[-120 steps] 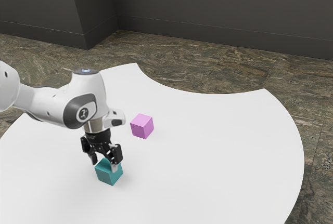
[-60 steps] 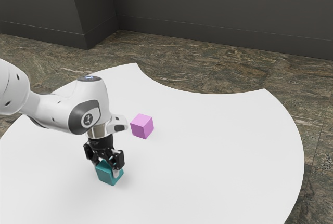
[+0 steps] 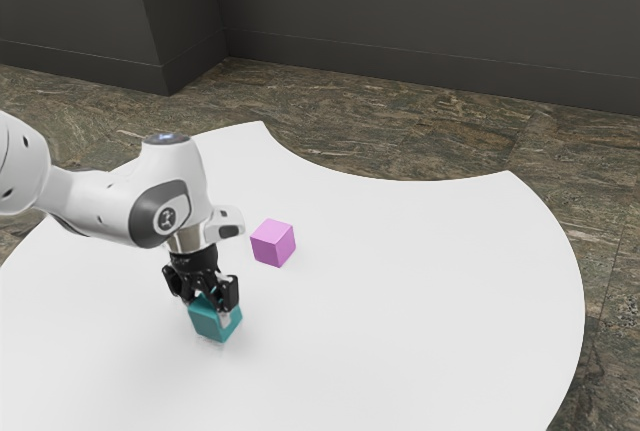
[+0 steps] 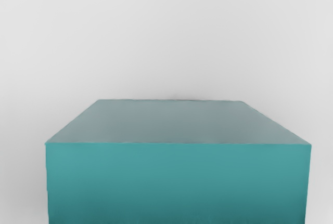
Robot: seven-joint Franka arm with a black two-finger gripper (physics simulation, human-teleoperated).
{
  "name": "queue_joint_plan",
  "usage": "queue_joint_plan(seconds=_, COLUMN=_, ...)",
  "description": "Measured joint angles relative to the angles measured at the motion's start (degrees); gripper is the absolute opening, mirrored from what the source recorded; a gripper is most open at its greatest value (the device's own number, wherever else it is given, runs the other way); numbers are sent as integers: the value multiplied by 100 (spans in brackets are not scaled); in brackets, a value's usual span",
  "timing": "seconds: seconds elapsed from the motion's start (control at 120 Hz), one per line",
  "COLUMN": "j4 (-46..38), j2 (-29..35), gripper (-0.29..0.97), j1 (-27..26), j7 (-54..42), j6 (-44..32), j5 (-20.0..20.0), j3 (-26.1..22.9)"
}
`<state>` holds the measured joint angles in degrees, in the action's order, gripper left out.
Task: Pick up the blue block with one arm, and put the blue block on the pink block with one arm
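Blue block (image 3: 206, 327), equal-sided, top face level, in the tool's (image 3: 213, 308) tight two-sided grip.

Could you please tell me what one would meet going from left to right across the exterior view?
robot arm → blue block → pink block → bare stretch of the white table

The blue block (image 3: 207, 324), pink block (image 3: 272, 242) and table (image 3: 430, 281) are rendered smooth and matt; the floor (image 3: 400, 121) is veined like stone.
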<state>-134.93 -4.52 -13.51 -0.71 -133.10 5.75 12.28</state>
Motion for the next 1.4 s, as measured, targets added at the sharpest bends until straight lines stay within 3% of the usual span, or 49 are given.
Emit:
queue_joint_plan(seconds=0.242, j4=1174, j2=-238, gripper=28, j1=82, j7=56, j6=142, j5=-71, j3=137)
queue_joint_plan(seconds=0.458, j4=3268, j2=-1508, gripper=25, j1=347, j7=100, j6=1202, j5=57, j3=137)
queue_joint_plan(seconds=0.783, j4=4935, j2=-2638, gripper=22, j1=701, j7=-36, j6=2155, j5=193, j3=-134)
queue_joint_plan(seconds=1.175, j4=5329, j2=-2892, gripper=19, j1=810, j7=-307, j6=2345, j5=49, j3=-394)
queue_joint_plan(seconds=1.4, j4=5327, j2=-2875, gripper=36, j1=777, j7=-433, j6=2405, j5=102, j3=-396)
